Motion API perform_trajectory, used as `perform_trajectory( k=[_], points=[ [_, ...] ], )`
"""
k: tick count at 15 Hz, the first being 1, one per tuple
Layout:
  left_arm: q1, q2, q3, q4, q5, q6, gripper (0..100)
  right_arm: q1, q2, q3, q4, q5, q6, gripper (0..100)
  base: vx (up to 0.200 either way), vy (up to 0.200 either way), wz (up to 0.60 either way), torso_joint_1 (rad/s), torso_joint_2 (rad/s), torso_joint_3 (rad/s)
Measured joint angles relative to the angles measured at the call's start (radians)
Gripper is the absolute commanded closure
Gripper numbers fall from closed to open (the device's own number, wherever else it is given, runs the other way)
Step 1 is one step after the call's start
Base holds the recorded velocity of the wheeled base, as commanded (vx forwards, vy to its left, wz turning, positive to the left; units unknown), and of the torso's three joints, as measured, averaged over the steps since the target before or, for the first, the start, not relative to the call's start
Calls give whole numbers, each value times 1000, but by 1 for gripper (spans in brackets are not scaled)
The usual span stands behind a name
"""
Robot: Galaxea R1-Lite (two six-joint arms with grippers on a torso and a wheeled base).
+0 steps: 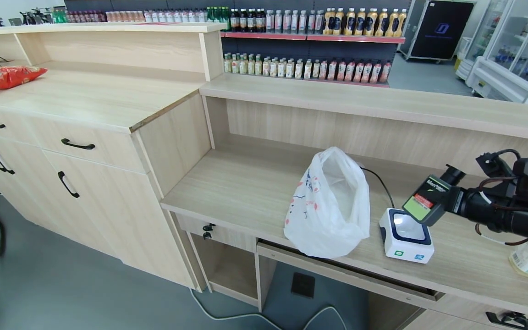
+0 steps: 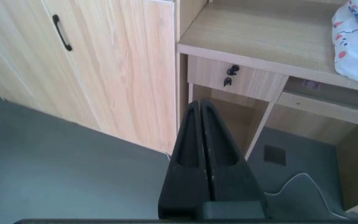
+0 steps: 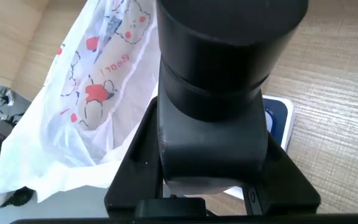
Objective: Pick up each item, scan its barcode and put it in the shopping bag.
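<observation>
Wooden counter (image 1: 245, 192), our right gripper (image 1: 449, 201) clamped on a can (image 1: 426, 200) over the scanner (image 1: 406, 236), bag (image 1: 332, 206) beside; left gripper (image 2: 200, 109), fingers pressed together.

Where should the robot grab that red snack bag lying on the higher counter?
Probably across its narrower width at the middle, coming straight down from above: the red snack bag lies flat on the counter, long side left to right, with open space above.

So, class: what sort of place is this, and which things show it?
Probably a small shop's checkout: shelves of bottles behind, a scanner on the counter with an item held above it, and a bag beside it.
</observation>
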Motion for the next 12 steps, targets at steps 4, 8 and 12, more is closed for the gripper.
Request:
perform_trajectory(
  k=[4,8,12],
  points=[
    [0,0,0,0,0,1,100,3,10,10,0,0,-2,100,0,0,0,0,0,0],
    [0,0,0,0,0,1,100,3,17,11,-9,1,-2,100,0,0,0,0,0,0],
    [0,0,0,0,0,0,100,13,39,11,-76,2,-4,100,0,0,0,0,0,0]
  ],
)
